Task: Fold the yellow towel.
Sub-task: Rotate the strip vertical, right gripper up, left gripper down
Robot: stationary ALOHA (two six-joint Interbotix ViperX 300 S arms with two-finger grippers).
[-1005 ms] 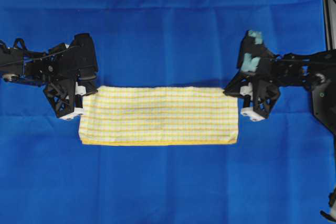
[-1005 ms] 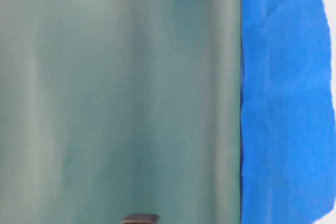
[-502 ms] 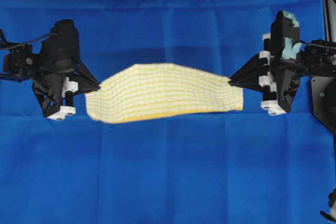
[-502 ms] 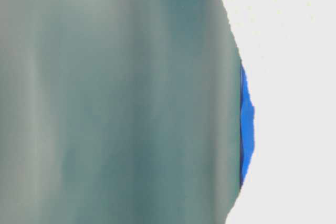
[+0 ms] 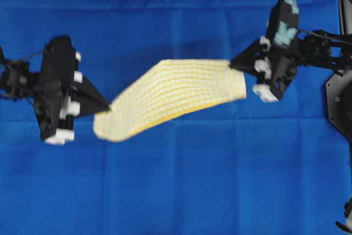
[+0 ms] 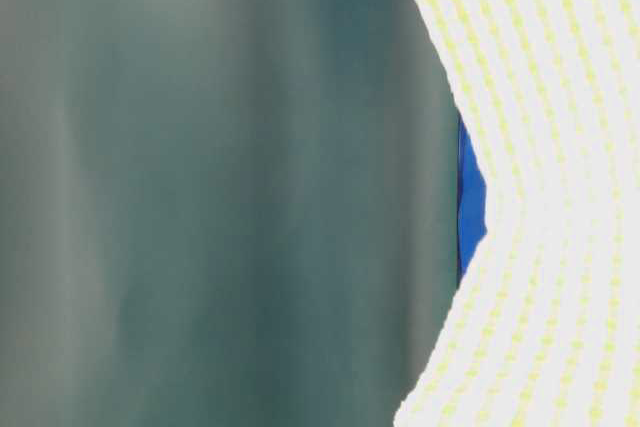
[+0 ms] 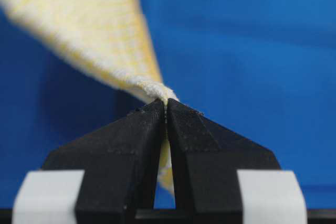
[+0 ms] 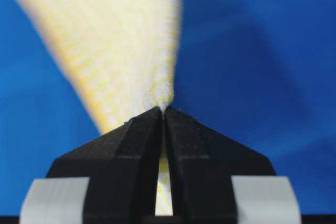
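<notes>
Hanging slack and slanted above the blue cloth [image 5: 176, 180], the yellow towel [image 5: 170, 97], pinched at its upper left corner by the tightly closed left gripper [image 5: 105, 108] and at its upper right corner by the clamped right gripper [image 5: 233, 63].

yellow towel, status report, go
Left gripper and right gripper both shut on yellow towel ends. Towel lifted, slung diagonally over blue cloth. Nothing in the way.
</notes>
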